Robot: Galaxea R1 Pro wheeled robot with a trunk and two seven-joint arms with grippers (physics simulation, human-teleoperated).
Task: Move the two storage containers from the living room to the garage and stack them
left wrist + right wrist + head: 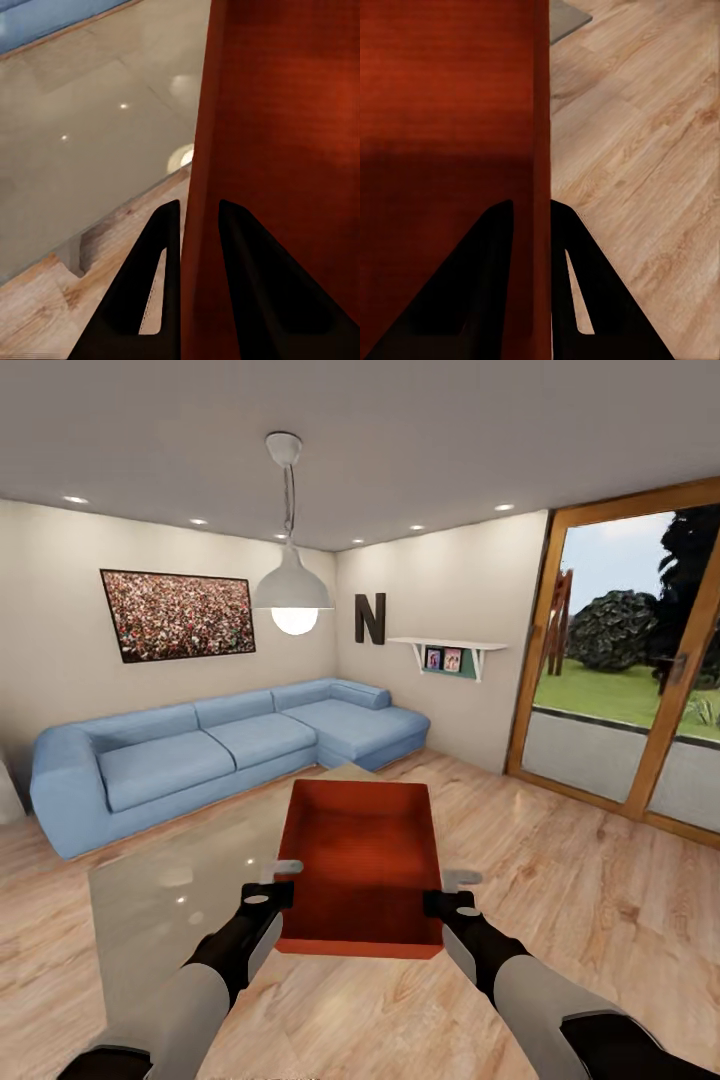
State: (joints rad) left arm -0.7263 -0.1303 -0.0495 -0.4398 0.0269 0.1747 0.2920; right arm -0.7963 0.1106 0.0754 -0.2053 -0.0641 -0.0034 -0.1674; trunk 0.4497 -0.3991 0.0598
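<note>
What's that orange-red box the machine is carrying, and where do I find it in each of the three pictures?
Head view: the orange-red rectangular open box sits low at centre, between both grippers.
Left wrist view: its thin wall runs up the right half, between the left gripper fingers.
Right wrist view: its wall fills the left half, in the right gripper.
Shared landmark: light wood plank floor.

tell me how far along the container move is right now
Early stage. One orange-red storage container is in hand: the left gripper and right gripper each clamp a side wall, holding it above the glass coffee table. The scene is the living room, with the blue sofa and wood plank floor. Left: carrying it to the garage, fetching the second container, and stacking them.
</note>
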